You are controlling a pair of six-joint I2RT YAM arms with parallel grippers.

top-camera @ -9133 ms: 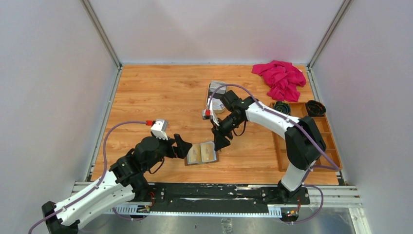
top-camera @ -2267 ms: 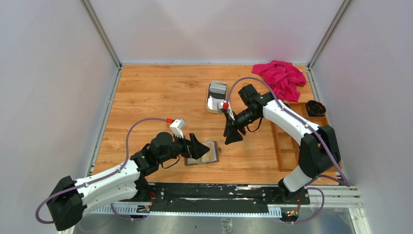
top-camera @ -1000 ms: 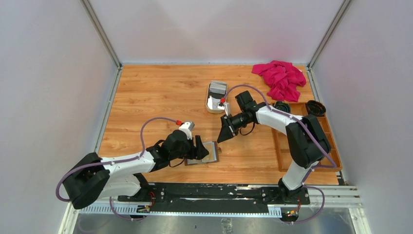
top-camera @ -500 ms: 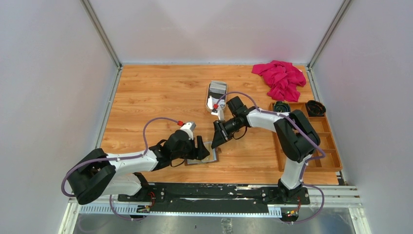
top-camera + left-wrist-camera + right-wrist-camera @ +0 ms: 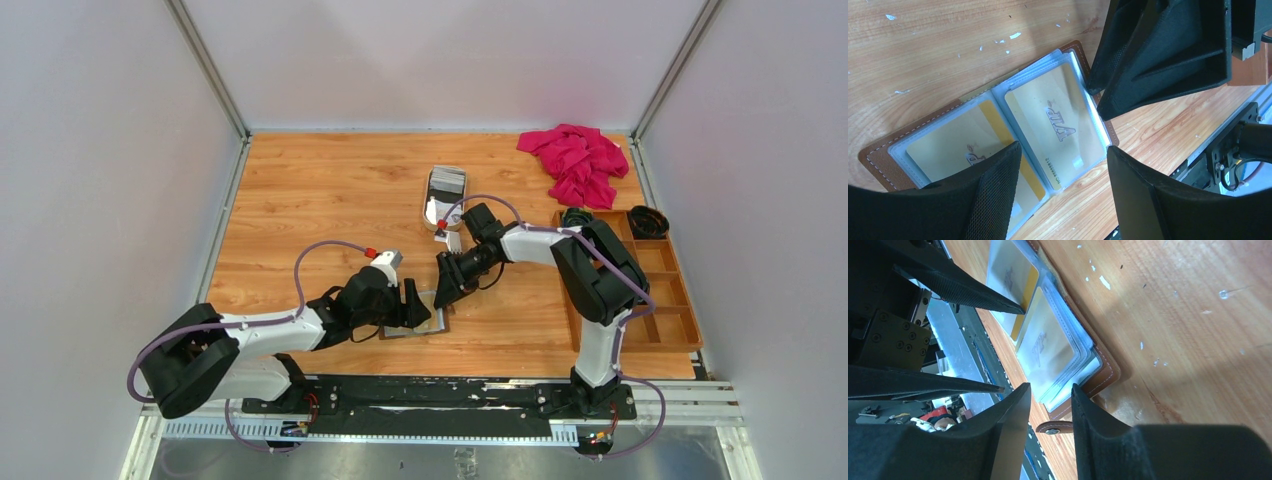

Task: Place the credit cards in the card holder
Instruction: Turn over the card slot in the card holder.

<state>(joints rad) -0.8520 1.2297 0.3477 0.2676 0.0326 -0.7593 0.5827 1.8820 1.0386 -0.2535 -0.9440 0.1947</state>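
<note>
The card holder [image 5: 428, 318] lies open on the table, brown leather with clear sleeves [image 5: 1048, 125]. Gold credit cards [image 5: 1060, 122] sit in its sleeves. My left gripper [image 5: 1063, 148] is open and hovers low over the holder, one finger [image 5: 983, 200] over the left page. My right gripper [image 5: 1050, 386] stands narrowly open at the holder's right edge [image 5: 1108, 372] with nothing between its fingers. The snap tab [image 5: 1054, 427] sticks out just below them. More credit cards [image 5: 448, 180], grey, lie stacked in a cream tin tray [image 5: 430, 208] farther back.
A wooden compartment box [image 5: 640, 300] with black round parts [image 5: 648, 220] runs along the right side. A pink cloth [image 5: 575, 160] lies at the back right. Both grippers [image 5: 430, 295] are close together over the holder, near the table's front edge.
My right gripper has come down and left from mid-table to the holder's right edge, and its jaws have narrowed a little. The left gripper has stayed over the holder.
</note>
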